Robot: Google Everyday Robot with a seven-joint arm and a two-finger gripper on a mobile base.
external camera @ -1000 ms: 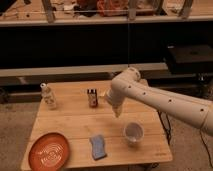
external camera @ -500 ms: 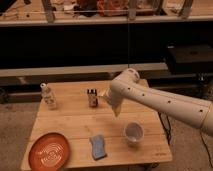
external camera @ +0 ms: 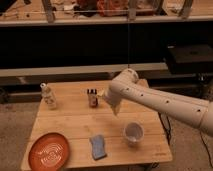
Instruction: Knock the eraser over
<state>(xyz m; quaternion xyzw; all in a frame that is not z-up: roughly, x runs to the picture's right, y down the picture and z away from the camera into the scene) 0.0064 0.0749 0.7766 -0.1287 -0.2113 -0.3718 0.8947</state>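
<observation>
The eraser (external camera: 92, 98) stands upright on the wooden table (external camera: 70, 125), a small dark block with a reddish-brown and white face. Taking the tabletop as a clock face with twelve at the far edge, it sits at about twelve o'clock, a little in from that edge. The gripper (external camera: 102, 94) is in the air, higher than it, at the eraser's three o'clock, close enough in the view that it is hard to tell whether the two touch. Its jaws are spread and hold nothing. The white arm (external camera: 160, 102) reaches in from the table's three o'clock side, running high over the far right part of the top and bending at the wrist. A clear bottle (external camera: 48, 96) stands upright at about ten o'clock, well apart from the eraser and taller than it. An orange plate (external camera: 49, 150) with a pale swirl pattern lies at about seven o'clock, near the front left corner. A blue-grey pad (external camera: 98, 147) lies flat at six o'clock, near the front edge. A pale cup (external camera: 133, 133) stands upright at about four o'clock, below the arm and apart from the pad.
</observation>
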